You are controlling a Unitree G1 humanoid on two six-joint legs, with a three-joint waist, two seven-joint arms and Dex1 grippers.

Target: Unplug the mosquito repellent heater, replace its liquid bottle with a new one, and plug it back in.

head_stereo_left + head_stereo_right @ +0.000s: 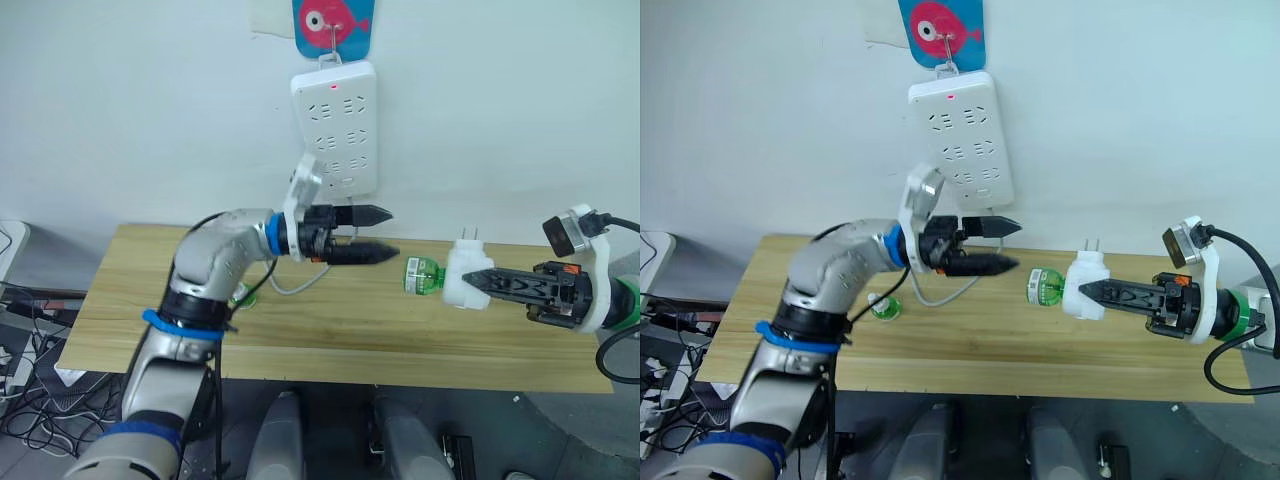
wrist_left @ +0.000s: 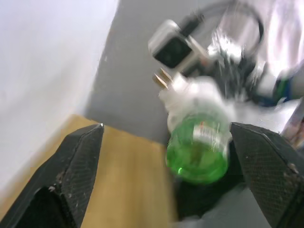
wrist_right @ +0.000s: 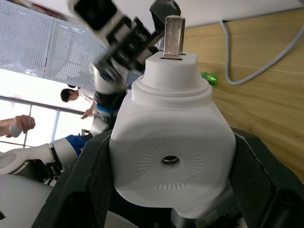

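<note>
- The right gripper [image 1: 478, 281] is clamped on the mosquito repellent heater [image 1: 463, 275], holding it above the tabletop [image 1: 320, 330] with its prongs up and well clear of the power strip [image 1: 336, 126] on the wall.
- The green liquid bottle [image 1: 423, 275] is still fitted in the heater, pointing toward the left gripper [image 1: 370, 232], whose fingers are spread with nothing between them.
- To do this well, bring those fingers squarely around the bottle before closing, then twist while the right holds steady.
- Another green bottle [image 1: 885, 306] sits on the tabletop.
</note>
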